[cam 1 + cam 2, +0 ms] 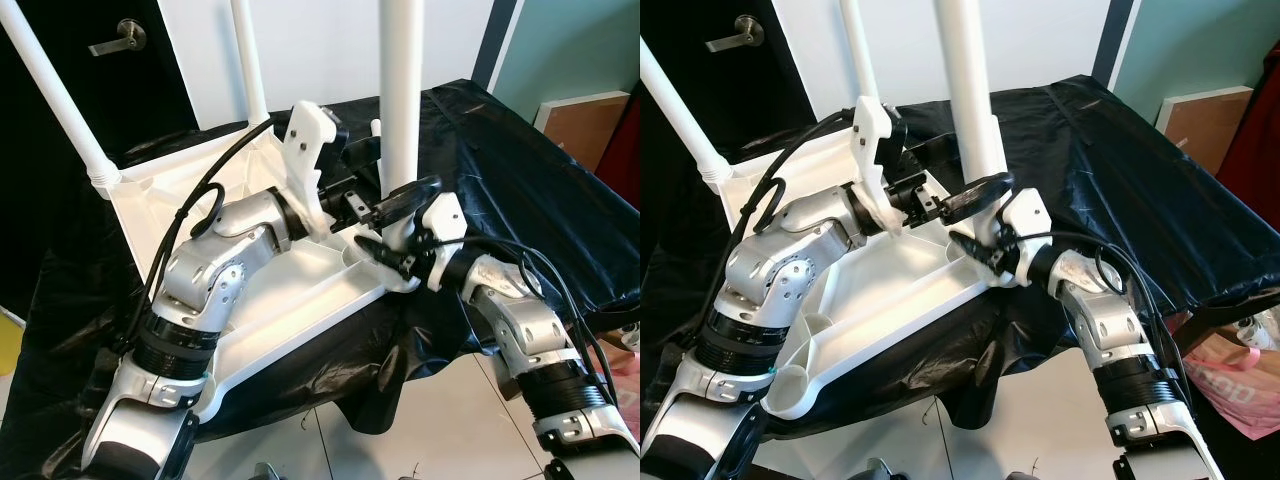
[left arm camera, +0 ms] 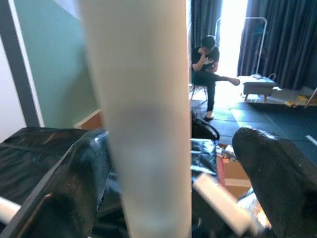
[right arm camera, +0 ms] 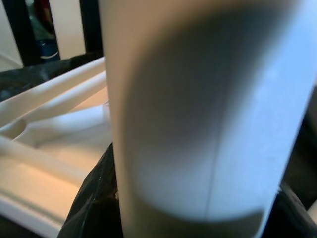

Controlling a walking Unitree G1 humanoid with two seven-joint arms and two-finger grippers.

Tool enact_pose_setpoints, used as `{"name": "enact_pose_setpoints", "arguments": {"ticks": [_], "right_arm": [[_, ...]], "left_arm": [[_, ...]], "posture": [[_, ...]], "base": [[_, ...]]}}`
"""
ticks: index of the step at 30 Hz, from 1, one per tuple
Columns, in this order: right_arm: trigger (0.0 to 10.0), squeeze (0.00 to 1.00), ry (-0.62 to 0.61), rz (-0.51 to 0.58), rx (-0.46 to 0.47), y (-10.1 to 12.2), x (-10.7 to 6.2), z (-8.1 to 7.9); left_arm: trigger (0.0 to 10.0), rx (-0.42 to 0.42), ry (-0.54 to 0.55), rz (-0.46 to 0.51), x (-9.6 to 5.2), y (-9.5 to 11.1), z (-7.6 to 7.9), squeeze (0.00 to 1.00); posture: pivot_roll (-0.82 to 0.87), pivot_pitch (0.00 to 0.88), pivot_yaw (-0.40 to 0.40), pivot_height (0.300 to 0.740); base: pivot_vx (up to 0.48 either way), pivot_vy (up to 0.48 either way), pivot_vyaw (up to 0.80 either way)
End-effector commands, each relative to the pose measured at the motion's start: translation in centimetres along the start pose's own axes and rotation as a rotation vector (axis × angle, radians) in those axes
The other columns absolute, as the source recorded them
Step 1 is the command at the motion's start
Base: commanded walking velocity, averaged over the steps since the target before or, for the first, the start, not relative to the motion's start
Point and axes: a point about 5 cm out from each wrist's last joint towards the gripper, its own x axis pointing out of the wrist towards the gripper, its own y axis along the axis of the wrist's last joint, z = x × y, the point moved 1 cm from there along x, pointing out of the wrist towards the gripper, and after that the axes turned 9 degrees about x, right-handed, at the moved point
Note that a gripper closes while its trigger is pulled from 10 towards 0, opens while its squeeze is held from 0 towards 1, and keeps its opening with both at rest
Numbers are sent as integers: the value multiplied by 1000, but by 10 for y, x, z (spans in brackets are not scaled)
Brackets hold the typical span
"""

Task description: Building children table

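Note:
The white table top (image 1: 300, 290) lies upside down on a black-covered table (image 1: 520, 200). A white leg (image 1: 400, 90) is held upright over its near right corner, not yet in the socket. My right gripper (image 1: 400, 222) is shut on the base of this leg, which looms close in the right wrist view (image 3: 198, 109). From the left, my left gripper (image 1: 372, 180) reaches to the same leg just above. In the left wrist view the leg (image 2: 143, 124) stands between its fingers (image 2: 277, 173), with a gap on one side, so it is open. Two more legs (image 1: 60, 100) (image 1: 250, 60) rise from the far corners.
A dark door with a lever handle (image 1: 115, 40) is behind on the left. A brown board (image 1: 585, 125) leans against the right wall, and a pink bag (image 1: 1230, 385) lies on the floor. A person (image 2: 205, 69) sits on a chair across the room.

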Motion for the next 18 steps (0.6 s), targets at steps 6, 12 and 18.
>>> {"name": "enact_pose_setpoints", "arguments": {"ticks": [6, 12, 18], "right_arm": [[10000, 0, 112, -90, 13, -10, -5, -11], [10000, 0, 144, -124, 15, -12, -8, -13], [10000, 0, 152, -136, 15, -10, -9, -13]], "left_arm": [[10000, -183, -230, 131, 0, 18, 9, 0], [10000, -246, -268, 157, -2, 23, 11, 0], [0, -276, -256, 153, -2, 22, 8, 0]], "posture": [[-85, 0, 20, 740], [-83, 7, 20, 740], [-84, 10, 20, 740]], "base": [[0, 0, 0], [0, 0, 0], [0, 0, 0]]}}
